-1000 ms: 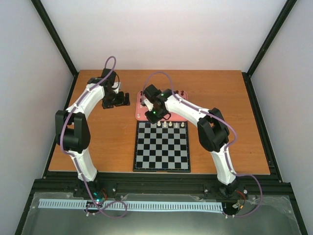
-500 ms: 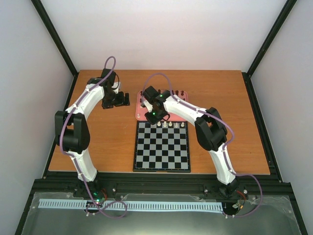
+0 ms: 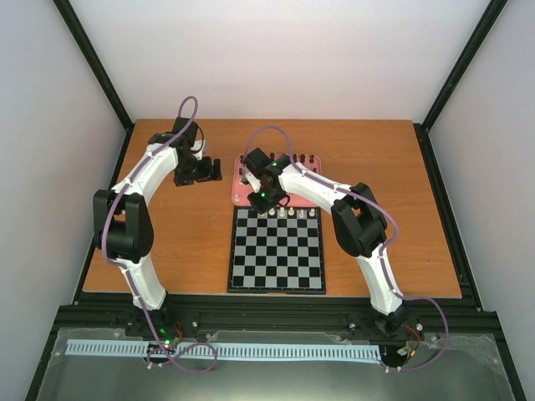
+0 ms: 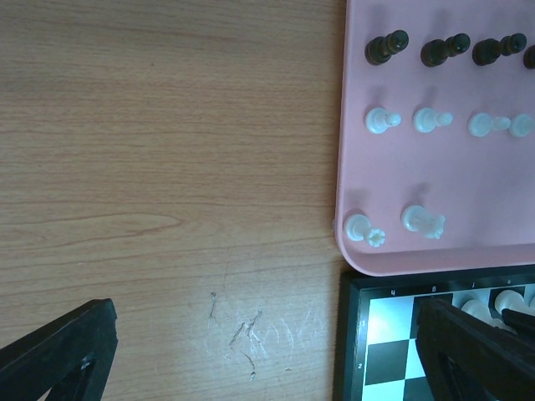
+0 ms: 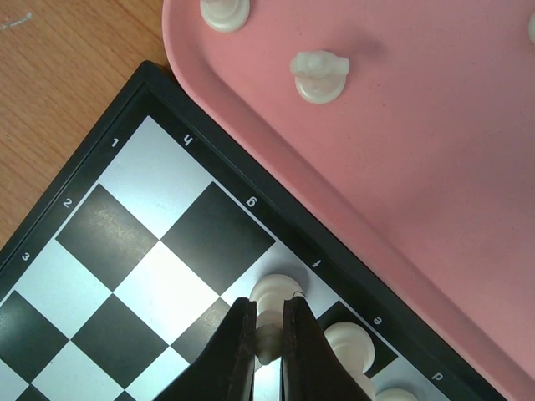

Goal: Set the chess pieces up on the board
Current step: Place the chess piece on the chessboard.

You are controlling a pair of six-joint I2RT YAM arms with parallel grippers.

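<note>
Board: the flat square black-and-pale-grey checkered chessboard [image 3: 277,259] lies near the middle of the brown wooden table [image 3: 401,209], on the near side of the tray and just beside it.
Tray: the plain pink rounded-corner tray [image 4: 468,184] sits along the board's far edge.
On the board: small cream-white chess pieces [image 3: 303,214] stand in the far row, towards the right.
On the tray: a row of dark brown-black chess pieces [image 4: 386,46], a row of cream-white ones nearer, and two more by the near left corner.
Right gripper [image 5: 268,311]: fingers pinched tight on a single cream-white piece [image 5: 277,288] over the far row, left of the others; whether its base touches the board cannot be told.
Left gripper [image 4: 266,334]: fingers spread wide and holding nothing, above the table left of the tray.
</note>
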